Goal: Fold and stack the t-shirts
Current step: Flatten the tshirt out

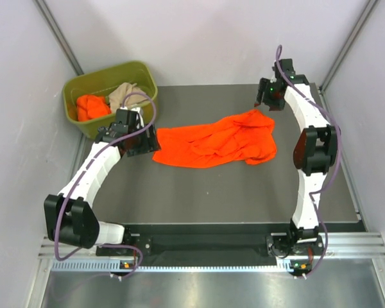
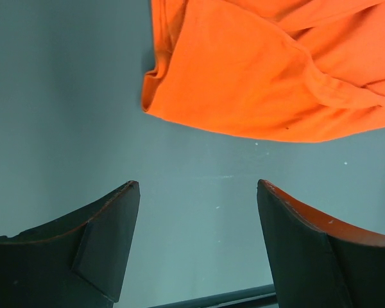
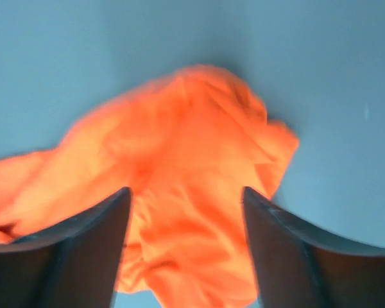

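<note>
A bright orange t-shirt [image 1: 215,141] lies crumpled and spread out on the dark table. My left gripper [image 1: 143,140] is open and empty just off the shirt's left edge. In the left wrist view the shirt's edge [image 2: 276,70] lies beyond the open gripper [image 2: 197,187], with bare table between the fingers. My right gripper [image 1: 264,101] is open and empty, raised over the shirt's far right end. In the right wrist view the shirt [image 3: 192,154] shows blurred below the gripper [image 3: 186,194]. Another orange shirt [image 1: 92,106] and a beige-tan shirt [image 1: 122,95] lie bunched in the bin.
The olive-green plastic bin [image 1: 138,69] stands at the far left corner, close behind my left gripper. Pale walls close in the table on the left, back and right. A metal rail runs along the near edge.
</note>
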You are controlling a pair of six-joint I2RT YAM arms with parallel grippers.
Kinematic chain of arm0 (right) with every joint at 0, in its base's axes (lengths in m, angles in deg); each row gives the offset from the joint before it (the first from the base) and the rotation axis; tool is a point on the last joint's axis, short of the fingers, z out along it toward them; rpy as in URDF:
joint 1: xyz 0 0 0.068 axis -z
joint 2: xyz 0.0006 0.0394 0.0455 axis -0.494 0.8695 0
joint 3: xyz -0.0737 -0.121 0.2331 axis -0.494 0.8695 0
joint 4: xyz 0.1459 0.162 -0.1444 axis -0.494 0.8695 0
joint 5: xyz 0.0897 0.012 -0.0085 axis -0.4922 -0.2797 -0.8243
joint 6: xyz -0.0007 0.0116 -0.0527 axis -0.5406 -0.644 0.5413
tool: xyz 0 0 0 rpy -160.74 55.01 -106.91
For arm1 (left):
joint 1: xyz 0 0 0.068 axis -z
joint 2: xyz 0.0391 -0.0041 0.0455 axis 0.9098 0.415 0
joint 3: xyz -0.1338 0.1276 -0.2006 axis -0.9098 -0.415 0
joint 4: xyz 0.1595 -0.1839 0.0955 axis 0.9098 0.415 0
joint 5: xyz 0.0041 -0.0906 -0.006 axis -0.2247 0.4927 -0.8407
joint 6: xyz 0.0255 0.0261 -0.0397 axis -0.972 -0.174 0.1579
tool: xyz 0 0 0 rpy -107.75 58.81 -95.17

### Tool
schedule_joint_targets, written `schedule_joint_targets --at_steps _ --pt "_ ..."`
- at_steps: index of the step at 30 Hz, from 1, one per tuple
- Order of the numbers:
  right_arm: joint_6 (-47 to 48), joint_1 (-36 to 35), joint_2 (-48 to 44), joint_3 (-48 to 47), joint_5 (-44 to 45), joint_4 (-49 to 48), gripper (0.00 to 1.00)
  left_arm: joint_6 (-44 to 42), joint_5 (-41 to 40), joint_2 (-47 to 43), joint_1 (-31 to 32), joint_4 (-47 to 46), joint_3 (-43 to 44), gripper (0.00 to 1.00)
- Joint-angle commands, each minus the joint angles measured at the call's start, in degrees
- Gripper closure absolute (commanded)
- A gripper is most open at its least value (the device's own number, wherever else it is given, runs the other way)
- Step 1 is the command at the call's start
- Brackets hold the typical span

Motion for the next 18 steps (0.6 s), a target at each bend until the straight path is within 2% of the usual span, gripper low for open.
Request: schedule_joint_targets --at_steps 1,2,3,6,8,9,12,14,18 --pt "4.2 -2.3 -6.5 4.2 2.2 3.4 0.25 0.4 -2.4 0.2 -0.4 -3.5 1.1 0.21" --pt "4.4 -3.3 -8.5 9.8 2.8 2.6 0.19 0.2 -2.6 0.4 -0.5 -4.0 0.8 0.21" --pt "4.6 -3.7 -12.6 12.5 3.4 2.1 0.18 0.0 -2.6 0.7 -0.5 -4.5 0.7 0.21" --pt "4.2 -5.4 -19.2 20.8 4.2 0.7 0.19 -0.2 0.3 3.6 -0.7 -6.3 1.6 0.25" --pt "3.5 -6.3 -21.2 24.8 4.0 -0.6 0.24 0.2 1.7 7.2 -0.8 -7.8 3.2 0.31" --pt "3.3 -6.3 -22.2 25.6 3.1 -1.3 0.26 0.3 3.1 8.6 -0.8 -8.2 3.9 0.35" --pt "3.7 -6.3 -21.3 25.4 0.6 -0.6 0.35 -0.1 4.4 15.8 -0.8 -7.0 9.6 0.36" --pt "3.9 -6.2 -21.2 25.3 0.7 -0.1 0.38 0.0 4.7 21.9 -0.8 -6.4 11.9 0.33" --pt "5.3 -6.2 -20.3 25.6 -0.1 -0.1 0.39 -2.0 2.8 31.4 -0.8 -7.5 18.6 0.29"
